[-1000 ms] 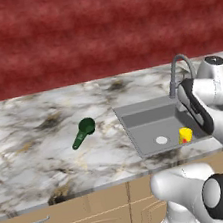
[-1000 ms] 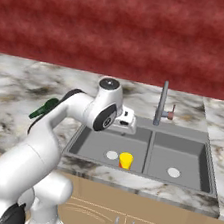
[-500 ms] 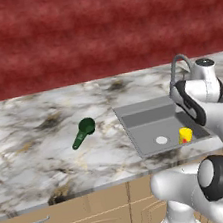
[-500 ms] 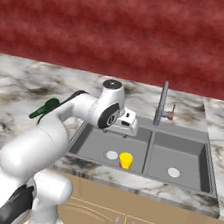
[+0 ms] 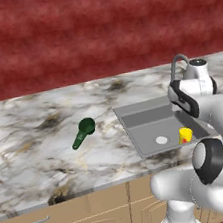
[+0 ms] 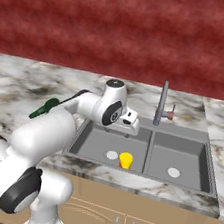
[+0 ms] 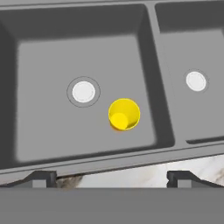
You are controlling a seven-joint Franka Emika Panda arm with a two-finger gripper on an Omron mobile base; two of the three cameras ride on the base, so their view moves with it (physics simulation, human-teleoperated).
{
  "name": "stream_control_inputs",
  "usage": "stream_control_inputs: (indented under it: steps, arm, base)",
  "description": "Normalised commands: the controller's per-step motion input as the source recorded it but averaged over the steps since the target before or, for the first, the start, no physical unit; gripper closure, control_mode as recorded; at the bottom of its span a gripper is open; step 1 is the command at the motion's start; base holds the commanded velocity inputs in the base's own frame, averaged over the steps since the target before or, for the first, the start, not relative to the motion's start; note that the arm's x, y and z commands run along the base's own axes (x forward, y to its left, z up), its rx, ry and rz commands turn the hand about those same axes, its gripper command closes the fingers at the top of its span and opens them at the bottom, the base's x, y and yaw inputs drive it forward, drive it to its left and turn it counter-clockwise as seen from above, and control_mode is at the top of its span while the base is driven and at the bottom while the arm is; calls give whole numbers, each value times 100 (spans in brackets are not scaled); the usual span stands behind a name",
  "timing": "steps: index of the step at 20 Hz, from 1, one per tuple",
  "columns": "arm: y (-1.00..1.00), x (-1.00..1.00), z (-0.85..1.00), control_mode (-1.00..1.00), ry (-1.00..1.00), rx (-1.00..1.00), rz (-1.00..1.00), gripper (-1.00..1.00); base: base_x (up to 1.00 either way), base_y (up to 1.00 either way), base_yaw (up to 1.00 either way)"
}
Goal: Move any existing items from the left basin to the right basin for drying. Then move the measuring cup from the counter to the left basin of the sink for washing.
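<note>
We find no lettering, number, brand or sign that can be read anywhere. The yellow cup [image 7: 124, 114] in the left basin [image 7: 52, 127] carries a red-orange mark, but it forms no letters that we can make out.

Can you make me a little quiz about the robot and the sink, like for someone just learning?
1. True or false: the yellow cup is standing in the left basin, next to the round drain disc.
2. Where is the green measuring cup? A) in the right basin B) on the counter C) held by the gripper
3. Fill in: the faucet stands behind the ____ between the two basins.

Key: 1 true; 2 B; 3 divider. The gripper hangs above the sink with its fingers wide apart and nothing between them.
</note>
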Motion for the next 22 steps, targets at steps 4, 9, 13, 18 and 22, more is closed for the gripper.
stream_control_inputs:
  steps: [4,9,13,18,22]
  arm:
    - [-2,10,-12,-100,2,0,-2,-100]
    - [0,2,-16,-100,1,0,-1,-100]
    - [0,6,-21,-100,0,0,0,-100]
    - [0,15,-19,-100,0,0,0,-100]
    - [0,12,-15,-100,1,0,0,-100]
  base:
    - [0,0,0]
    - [0,0,0]
    - [0,0,0]
    - [0,0,0]
    - [0,0,0]
